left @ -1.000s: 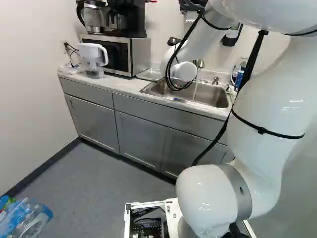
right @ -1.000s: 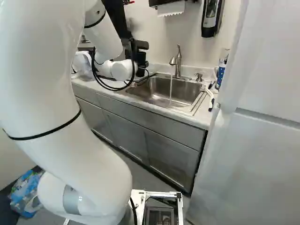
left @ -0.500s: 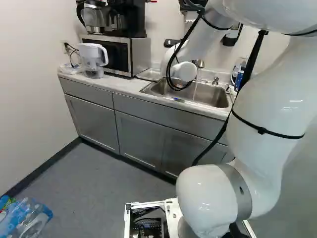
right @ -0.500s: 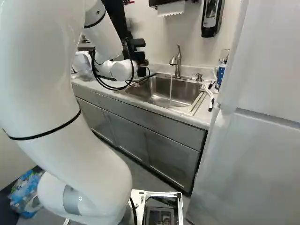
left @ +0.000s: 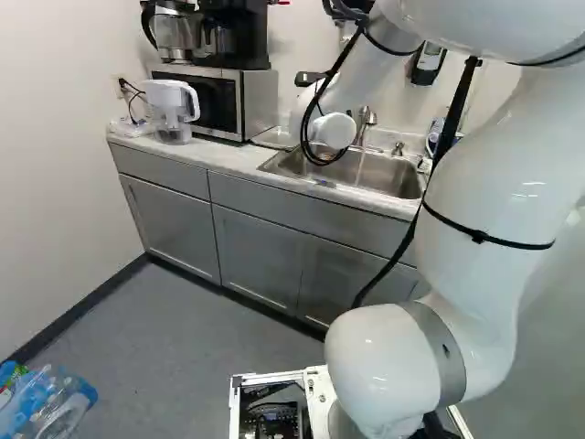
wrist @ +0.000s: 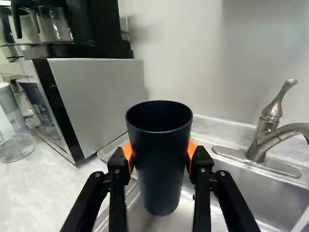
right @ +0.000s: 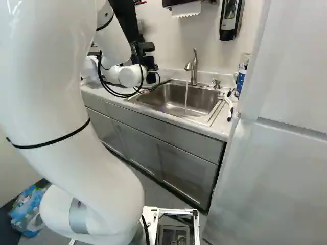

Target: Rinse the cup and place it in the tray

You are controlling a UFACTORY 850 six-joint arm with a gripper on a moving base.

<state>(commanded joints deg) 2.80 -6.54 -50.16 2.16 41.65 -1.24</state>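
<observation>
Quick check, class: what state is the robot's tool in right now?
Tool: closed, gripping the dark cup from both sides, with the cup's open mouth facing up.

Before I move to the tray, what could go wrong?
In the wrist view the cup in the pincer partly hides the tray, so it could land askew and tip. The microwave stands right beside the tray; a bump is possible. Water runs from the faucet and might be left on.

In the left base view, a coffee maker (left: 239,38) tops a microwave (left: 259,102) at eleven o'clock, a pitcher (left: 168,102) just beside; bottles (left: 57,408) lie at eight o'clock.
</observation>
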